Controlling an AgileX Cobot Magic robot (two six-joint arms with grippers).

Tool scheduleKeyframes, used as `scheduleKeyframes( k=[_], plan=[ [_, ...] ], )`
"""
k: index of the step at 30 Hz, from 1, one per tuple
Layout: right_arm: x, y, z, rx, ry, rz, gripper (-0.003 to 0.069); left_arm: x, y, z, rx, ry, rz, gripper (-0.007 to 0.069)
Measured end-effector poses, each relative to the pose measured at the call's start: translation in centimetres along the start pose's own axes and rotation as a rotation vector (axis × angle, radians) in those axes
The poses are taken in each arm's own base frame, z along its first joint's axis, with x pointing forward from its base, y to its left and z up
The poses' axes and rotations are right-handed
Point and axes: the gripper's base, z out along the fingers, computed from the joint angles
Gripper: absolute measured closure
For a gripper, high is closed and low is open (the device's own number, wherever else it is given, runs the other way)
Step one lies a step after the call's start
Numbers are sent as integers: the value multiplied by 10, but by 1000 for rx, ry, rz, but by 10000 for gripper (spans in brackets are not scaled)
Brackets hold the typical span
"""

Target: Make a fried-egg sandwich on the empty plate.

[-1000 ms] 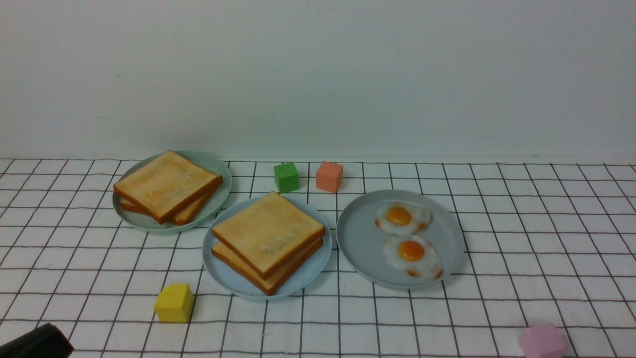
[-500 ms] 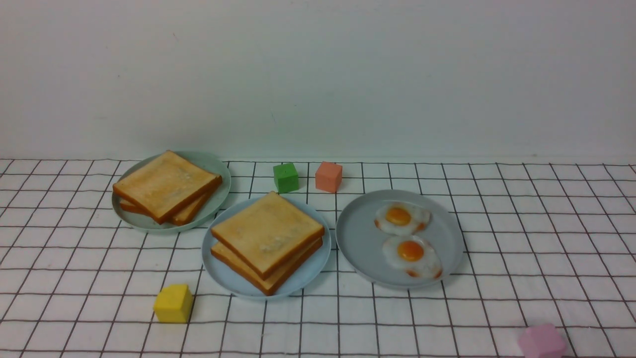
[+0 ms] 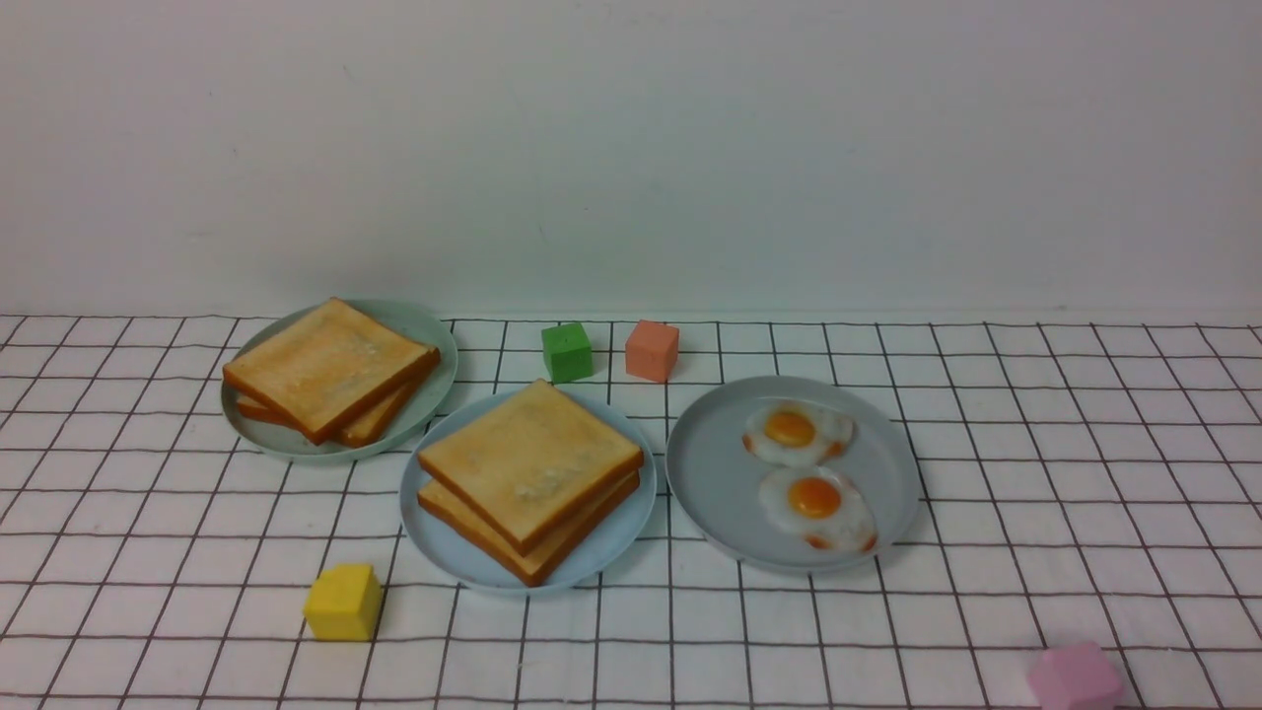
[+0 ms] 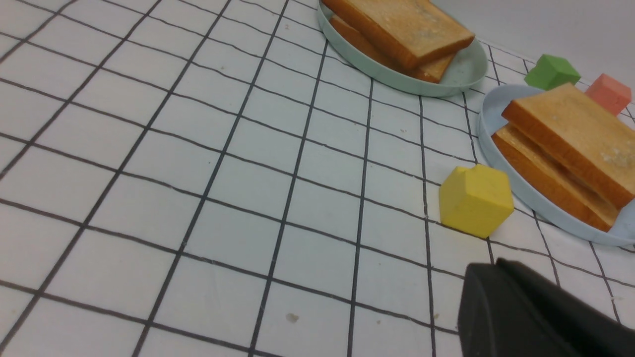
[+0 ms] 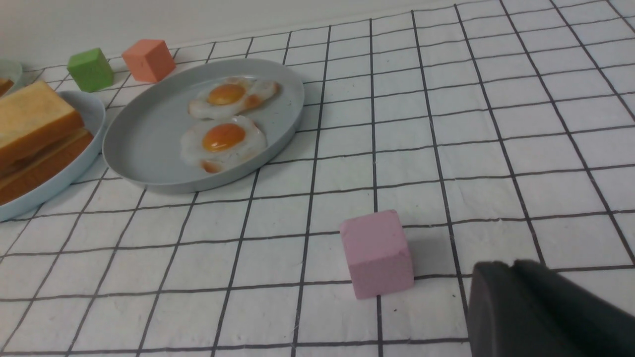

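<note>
Green plate [image 3: 435, 380] w/ toast pile [image 3: 330, 368]; grey plate [image 3: 715, 473] w/ 2 eggs [image 3: 816, 498]; green [image 3: 568, 351], orange [image 3: 653, 349], yellow [image 3: 343, 602], pink [image 3: 1075, 676] cubes.

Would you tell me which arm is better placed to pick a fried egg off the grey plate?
Right, probably. The grey plate with two fried eggs lies to the robot's right of the blue plate, and of the wrist views only the right one shows it.

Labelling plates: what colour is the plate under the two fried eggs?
Grey plate; clearest in the right wrist view.
</note>
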Motion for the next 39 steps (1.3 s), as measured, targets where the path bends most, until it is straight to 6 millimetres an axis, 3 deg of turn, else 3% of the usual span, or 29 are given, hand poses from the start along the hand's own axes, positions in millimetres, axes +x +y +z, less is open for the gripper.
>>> scheduleKeyframes(
  k=[39],
  plan=[
    [0,0,0,0,0,-1,543,0,0,0,0,0,-3,633]
  ],
)
